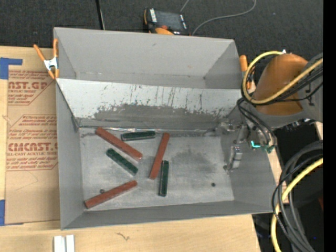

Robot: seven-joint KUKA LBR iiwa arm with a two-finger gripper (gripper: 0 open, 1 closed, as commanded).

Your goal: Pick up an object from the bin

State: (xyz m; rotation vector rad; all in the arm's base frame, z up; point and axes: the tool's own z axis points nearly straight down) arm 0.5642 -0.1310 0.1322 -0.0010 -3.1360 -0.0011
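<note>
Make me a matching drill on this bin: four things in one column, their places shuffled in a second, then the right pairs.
Things
1. level dark green stick
2. upright dark green stick
3. gently slanted red-brown flat stick
4. claw

Places in the grey metal bin
A. lower left corner of the floor
B. right side, apart from every stick
C. close to the far wall
D. mid-floor, beside the steep red-brown stick

Pairs: 1-C, 2-D, 3-A, 4-B
</note>
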